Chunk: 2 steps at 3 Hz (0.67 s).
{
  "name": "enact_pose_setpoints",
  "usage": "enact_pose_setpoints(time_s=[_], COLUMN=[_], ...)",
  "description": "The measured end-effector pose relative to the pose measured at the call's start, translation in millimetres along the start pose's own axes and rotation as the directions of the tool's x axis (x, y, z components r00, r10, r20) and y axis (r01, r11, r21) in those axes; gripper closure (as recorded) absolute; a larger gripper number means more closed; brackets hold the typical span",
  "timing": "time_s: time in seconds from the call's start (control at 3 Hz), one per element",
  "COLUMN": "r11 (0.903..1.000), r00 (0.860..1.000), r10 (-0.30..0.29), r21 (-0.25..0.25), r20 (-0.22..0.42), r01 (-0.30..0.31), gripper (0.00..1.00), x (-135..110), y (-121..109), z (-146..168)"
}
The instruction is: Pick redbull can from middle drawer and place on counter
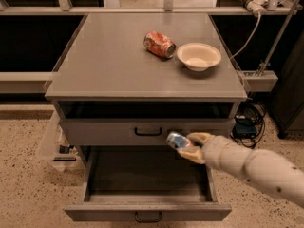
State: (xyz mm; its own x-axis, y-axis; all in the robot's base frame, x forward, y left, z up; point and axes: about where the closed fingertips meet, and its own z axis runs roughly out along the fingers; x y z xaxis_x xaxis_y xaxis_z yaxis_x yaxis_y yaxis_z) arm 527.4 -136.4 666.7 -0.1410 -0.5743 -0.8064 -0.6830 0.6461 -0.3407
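Speckled flooring (28, 189) is running beneath the cabinet. Nearest the camera, the drawer (109, 212) is standing pulled fully out. Over its right half, a pale arm (251, 167) is reaching in from the right, and the claw (190, 146) is clamping the can (176, 140). The can is hanging clear above the drawer, tilted, level with the upper drawer front (109, 131) behind it.

Judgement: the can is likely handling as a light, stiff but thin-walled cylinder, smooth enough to slip and easy to dent under hard pressure. A hold across the mid-body is suiting it best. This hold is appearing to sit toward one end, so tipping is a risk.

Farther back, the desk (118, 61) is carrying an orange can (159, 44) just beside a bowl (198, 56) at right rear; whether they are touching cannot be told.
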Motion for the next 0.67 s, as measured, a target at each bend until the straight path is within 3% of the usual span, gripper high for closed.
enact_pose_setpoints(time_s=[0.33,0.67], r11=[0.9940,0.9926], r00=[0.998,0.998], r10=[0.061,0.064], r21=[0.091,0.102], r20=[-0.005,0.012], r01=[-0.061,-0.065], gripper=[1.00,1.00], x=[9,-22], y=[-88,-141], z=[-69,-123])
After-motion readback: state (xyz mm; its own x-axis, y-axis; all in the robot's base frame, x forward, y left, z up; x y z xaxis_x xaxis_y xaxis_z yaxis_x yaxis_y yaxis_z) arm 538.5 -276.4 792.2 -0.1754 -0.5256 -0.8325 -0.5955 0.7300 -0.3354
